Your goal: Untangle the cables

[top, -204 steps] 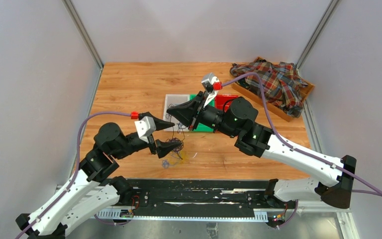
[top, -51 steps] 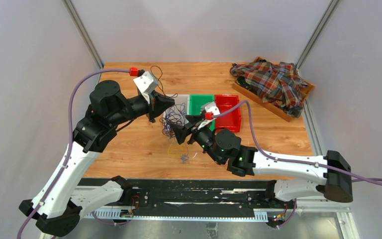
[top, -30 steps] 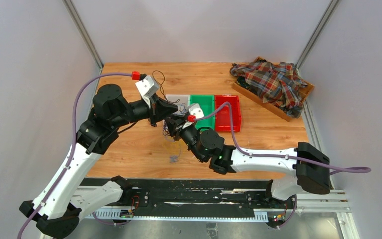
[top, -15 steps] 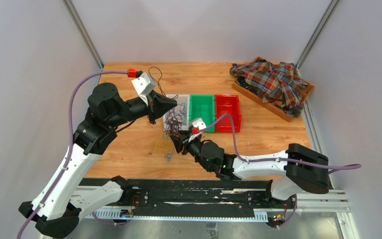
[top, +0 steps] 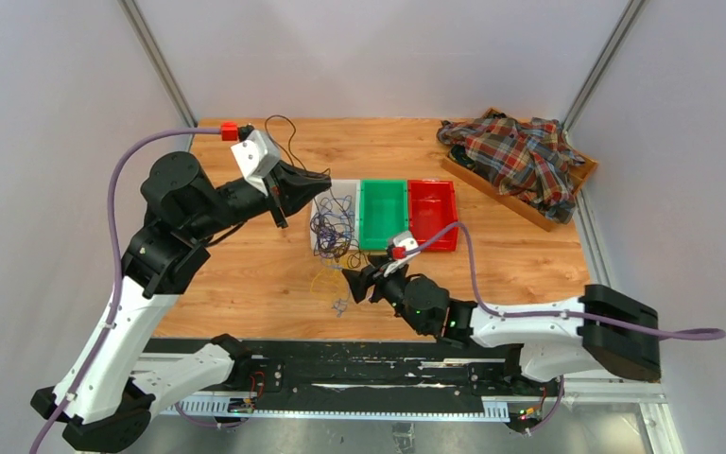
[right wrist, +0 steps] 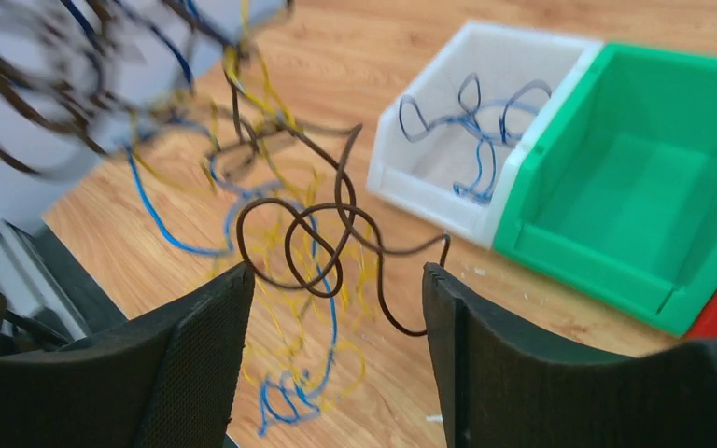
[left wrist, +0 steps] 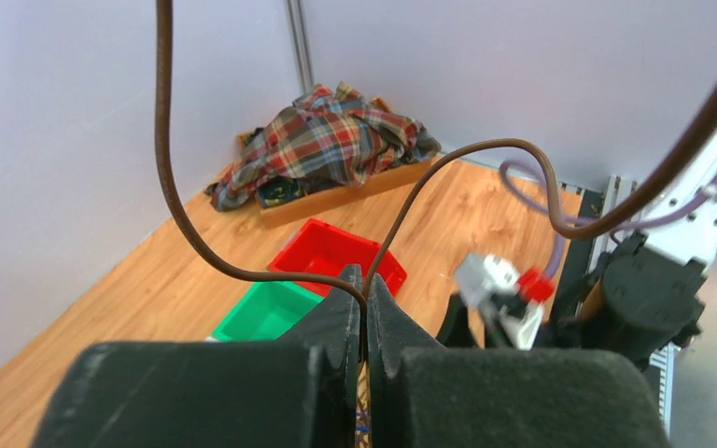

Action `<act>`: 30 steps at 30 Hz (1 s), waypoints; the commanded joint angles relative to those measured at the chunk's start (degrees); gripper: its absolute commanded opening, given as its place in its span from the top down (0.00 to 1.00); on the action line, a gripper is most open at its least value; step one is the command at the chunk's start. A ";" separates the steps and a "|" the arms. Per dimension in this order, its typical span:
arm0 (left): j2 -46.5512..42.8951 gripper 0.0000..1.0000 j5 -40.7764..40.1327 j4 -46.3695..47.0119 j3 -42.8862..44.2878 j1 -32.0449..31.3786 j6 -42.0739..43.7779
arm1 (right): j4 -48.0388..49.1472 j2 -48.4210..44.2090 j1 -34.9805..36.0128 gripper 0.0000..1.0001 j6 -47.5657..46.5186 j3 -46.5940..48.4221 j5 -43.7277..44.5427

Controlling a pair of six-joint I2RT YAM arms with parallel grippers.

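Left gripper (left wrist: pixel 364 287) clamped on one dark brown strand of the cables (top: pixel 331 223); clump dangles from it near the white bin (right wrist: pixel 485 39). Right gripper (right wrist: pixel 336 308) jaws wide, holding nothing, low by yellow and blue loops hanging from the clump (top: pixel 246 274).

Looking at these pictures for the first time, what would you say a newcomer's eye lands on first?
A tangle of thin blue, yellow and dark brown cables dangles mid-table from the shut left gripper, beside a white plastic bin. The right gripper faces it from the near side, jaws wide open. A crumpled plaid shirt heaps over a wooden tray in the far right corner.
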 commanded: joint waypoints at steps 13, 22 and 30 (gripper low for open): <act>-0.21 0.99 6.52 -7.00 0.27 0.37 5.85 | -10.02 -8.38 -2.74 0.18 -2.87 12.51 -5.49; -0.24 1.00 6.81 -12.13 0.36 0.39 7.21 | -10.51 1.24 -3.63 0.37 -3.88 20.65 -1.42; -0.79 1.00 5.48 -21.23 1.60 0.39 13.83 | -17.83 -1.74 -8.66 0.77 -2.49 18.47 4.70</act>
